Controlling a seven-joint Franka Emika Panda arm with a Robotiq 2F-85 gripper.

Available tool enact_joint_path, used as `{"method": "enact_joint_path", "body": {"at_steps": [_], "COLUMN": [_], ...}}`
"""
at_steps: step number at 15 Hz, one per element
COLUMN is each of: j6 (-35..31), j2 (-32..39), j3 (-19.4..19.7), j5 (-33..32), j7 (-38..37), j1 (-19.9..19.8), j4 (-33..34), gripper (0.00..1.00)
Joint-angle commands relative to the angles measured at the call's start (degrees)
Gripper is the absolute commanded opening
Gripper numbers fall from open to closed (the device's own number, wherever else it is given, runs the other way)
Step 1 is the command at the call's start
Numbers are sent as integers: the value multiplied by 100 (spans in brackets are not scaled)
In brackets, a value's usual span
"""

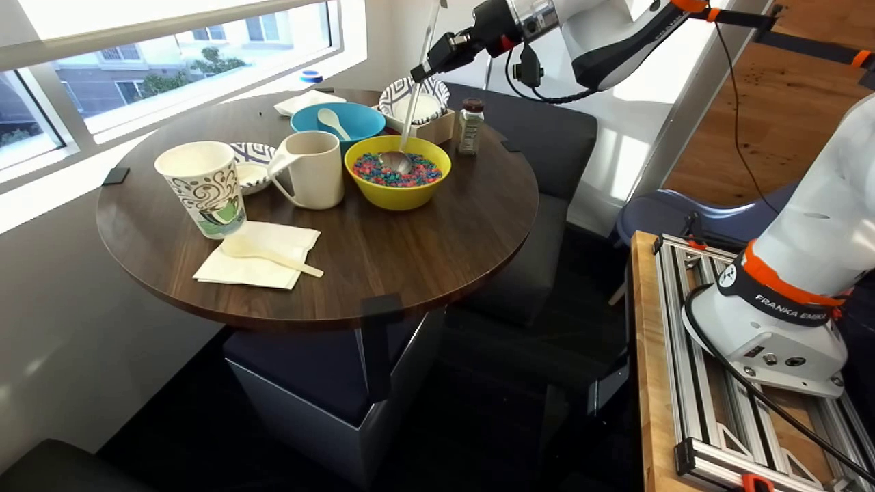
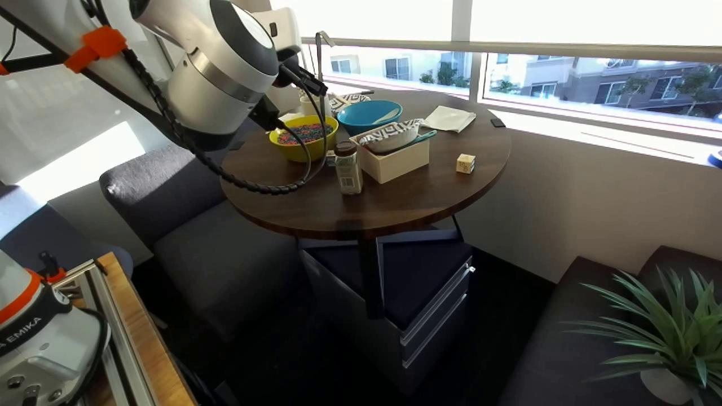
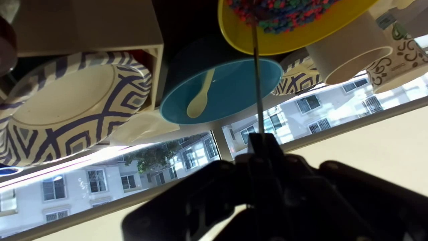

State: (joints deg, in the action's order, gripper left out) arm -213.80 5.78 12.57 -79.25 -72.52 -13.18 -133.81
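- Here's the black gripper (image 1: 422, 70) above a round, dark-brown wooden table (image 1: 410, 266), jaws pinched together on a long, silvery metal ladle (image 1: 411, 111) by its handle.
- In an exterior view, the handle runs off the top edge; the ladle's head (image 1: 396, 162) sits among small pink, blue and green pieces (image 1: 427, 172) in a round yellow bowl (image 1: 396, 198).
- Over to the wrist view: that bowl is cut by the top edge, and the ladle's head is too dark to make out.
- In an exterior view, a black cable (image 2: 271, 189) loops across the yellow bowl, hiding part of it.
- Just beside it, a round blue bowl (image 3: 230, 97) carries a pale spoon (image 3: 198, 103).
- Left edge, wrist view: a dark shape (image 3: 6, 47) too cropped to name.
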Motion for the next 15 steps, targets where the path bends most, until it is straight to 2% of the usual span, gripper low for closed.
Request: {"method": "enact_joint_path", "body": {"at_steps": [1,9,15], "j6": [-26,-292,-777], "j2": [13,102,258], "j3": [-2,91,78], "j5": [-28,-290,-639], "j7": [-75,-724,-1379], "j1": [-4,-187,-270], "j4": [34,225,437], "gripper": [1,1,1]}}
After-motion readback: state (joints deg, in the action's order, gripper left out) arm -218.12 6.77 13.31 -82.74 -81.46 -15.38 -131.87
